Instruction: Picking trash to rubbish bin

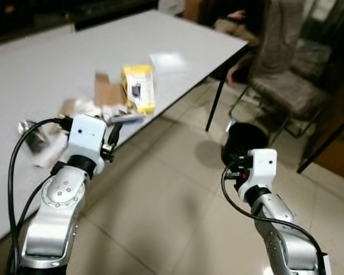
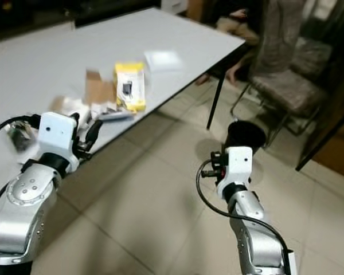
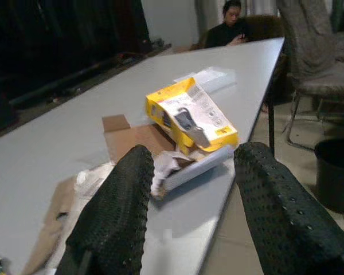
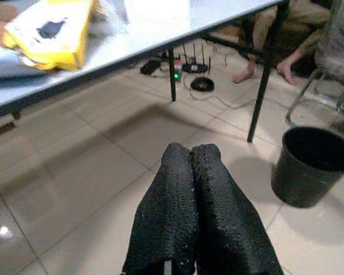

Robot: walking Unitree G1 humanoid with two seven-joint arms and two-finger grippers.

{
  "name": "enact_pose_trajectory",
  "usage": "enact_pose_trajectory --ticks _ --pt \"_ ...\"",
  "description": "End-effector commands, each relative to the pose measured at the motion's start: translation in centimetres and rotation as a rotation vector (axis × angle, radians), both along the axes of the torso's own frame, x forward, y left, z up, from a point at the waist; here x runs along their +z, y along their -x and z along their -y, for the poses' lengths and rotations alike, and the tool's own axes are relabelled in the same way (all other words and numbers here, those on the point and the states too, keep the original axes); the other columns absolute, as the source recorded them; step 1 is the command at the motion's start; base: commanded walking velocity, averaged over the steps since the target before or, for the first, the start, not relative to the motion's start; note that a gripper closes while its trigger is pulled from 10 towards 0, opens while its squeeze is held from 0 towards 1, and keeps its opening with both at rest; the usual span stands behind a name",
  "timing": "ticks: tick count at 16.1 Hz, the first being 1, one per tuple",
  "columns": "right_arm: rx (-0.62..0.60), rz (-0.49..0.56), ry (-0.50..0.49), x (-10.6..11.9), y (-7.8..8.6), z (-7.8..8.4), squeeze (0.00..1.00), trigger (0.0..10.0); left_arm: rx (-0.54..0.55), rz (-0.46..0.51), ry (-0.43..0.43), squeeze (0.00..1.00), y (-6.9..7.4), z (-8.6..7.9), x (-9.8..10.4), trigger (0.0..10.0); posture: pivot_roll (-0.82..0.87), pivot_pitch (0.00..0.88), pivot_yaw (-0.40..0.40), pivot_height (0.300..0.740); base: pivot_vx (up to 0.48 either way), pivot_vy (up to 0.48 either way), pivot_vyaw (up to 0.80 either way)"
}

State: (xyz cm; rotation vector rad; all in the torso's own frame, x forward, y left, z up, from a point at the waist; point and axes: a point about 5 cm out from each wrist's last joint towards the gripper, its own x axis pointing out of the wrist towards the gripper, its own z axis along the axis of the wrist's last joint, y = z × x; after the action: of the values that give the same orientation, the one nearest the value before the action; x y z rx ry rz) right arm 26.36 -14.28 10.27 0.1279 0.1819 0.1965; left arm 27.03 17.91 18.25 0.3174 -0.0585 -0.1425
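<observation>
A yellow box [image 1: 139, 87] lies near the edge of the white table [image 1: 57, 51], next to a piece of brown cardboard [image 1: 108, 89] and crumpled white paper [image 3: 160, 166]. A white roll [image 3: 198, 167] rests against the box. My left gripper [image 3: 196, 153] is open at the table edge, its fingers pointing at the roll and box without touching them. My right gripper [image 4: 191, 152] is shut on nothing and hovers high over the tiled floor. The black rubbish bin [image 1: 245, 140] stands on the floor just beyond it, beside the table leg.
A padded chair [image 1: 292, 86] stands behind the bin. A person [image 3: 229, 26] sits at the table's far end, bare feet [image 4: 289, 66] on the floor. Cables and a power strip [image 4: 189, 66] lie under the table. A clear plastic sheet [image 1: 167, 60] lies farther along the tabletop.
</observation>
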Motion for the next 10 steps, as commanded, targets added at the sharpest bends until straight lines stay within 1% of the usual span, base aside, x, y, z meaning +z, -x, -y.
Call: enact_pose_trajectory --ticks 1,10 --pt "0.026 0.021 -0.01 0.49 -0.16 -0.48 0.0 10.0 0.008 -0.009 0.002 0.0 0.08 -0.34 -0.18 10.0 0.11 0.046 -0.066 0.74 0.0 0.334 0.0" --pt "0.111 0.016 0.019 0.5 -0.56 -1.28 0.0 10.0 0.039 -0.018 0.019 0.0 0.57 -0.51 -0.8 10.0 0.11 0.034 -0.089 0.74 0.0 0.332 0.0"
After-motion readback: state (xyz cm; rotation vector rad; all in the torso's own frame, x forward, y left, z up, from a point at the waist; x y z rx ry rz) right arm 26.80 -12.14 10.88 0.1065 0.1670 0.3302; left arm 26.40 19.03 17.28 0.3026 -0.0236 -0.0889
